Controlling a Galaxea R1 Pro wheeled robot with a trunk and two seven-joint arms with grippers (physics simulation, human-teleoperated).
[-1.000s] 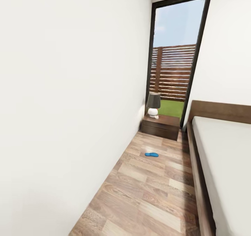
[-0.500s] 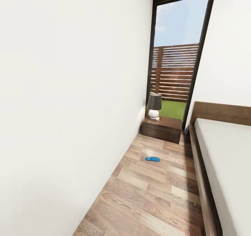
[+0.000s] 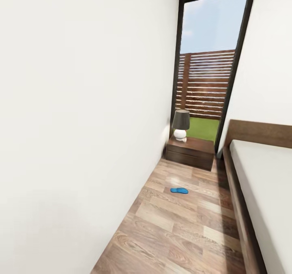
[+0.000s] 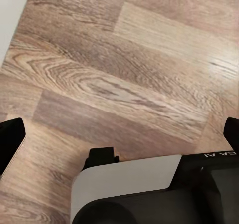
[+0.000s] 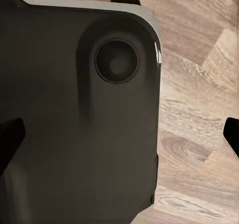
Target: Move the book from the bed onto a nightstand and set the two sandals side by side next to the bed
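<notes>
Both end effectors hang over the wood floor [image 3: 182, 229], fingertips at the wrist views' edges, spread wide, empty. One blue sandal [image 3: 179, 190] lies mid-aisle between wall and bed [image 3: 259, 176]; beyond stands the nightstand [image 3: 190, 150]. Nothing looks placed yet. The camera has advanced since earlier; the sandal sits lower in view.

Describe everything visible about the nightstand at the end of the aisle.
The nightstand is a small, low, dark brown wooden unit with a glossy top and a horizontal seam across its front that suggests a drawer. It stands on the wood floor, against the white wall, in front of the tall dark-framed window, just left of the head of the bed. A lamp with a dark shade and round white base sits on its top. No book shows on it.
</notes>
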